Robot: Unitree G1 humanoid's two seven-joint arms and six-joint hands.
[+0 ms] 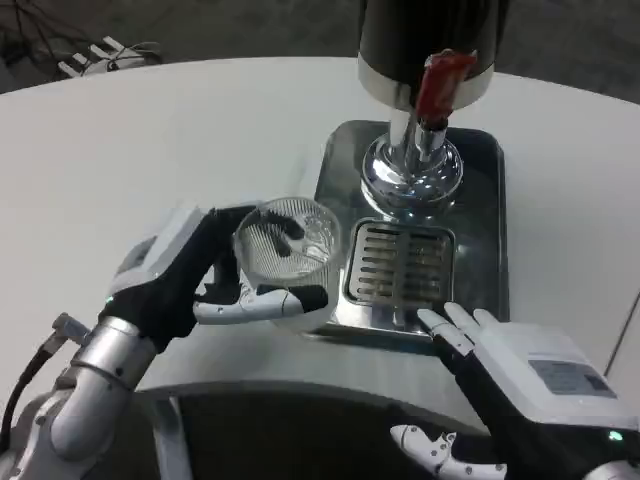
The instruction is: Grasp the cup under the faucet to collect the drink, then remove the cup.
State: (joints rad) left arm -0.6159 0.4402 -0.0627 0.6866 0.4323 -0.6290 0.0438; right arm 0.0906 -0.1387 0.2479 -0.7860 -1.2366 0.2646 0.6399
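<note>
The clear ribbed cup (287, 243) is just left of the drip tray (400, 262), held by the left hand (205, 275), whose fingers wrap around its wall. The right hand (510, 370) hovers with fingers apart, empty, near the tray's near edge. The faucet (425, 130) with red handle stands on the back of the tray on the white bench (150, 150); its top is cut off.

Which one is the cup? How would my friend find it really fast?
Start at the big shiny drink dispenser with the red tap handle, standing on a metal tray. Look just left of the tray's slotted drain grate, where the left hand holds something round. That is the cup: clear ribbed glass, the only see-through thing there.
</note>
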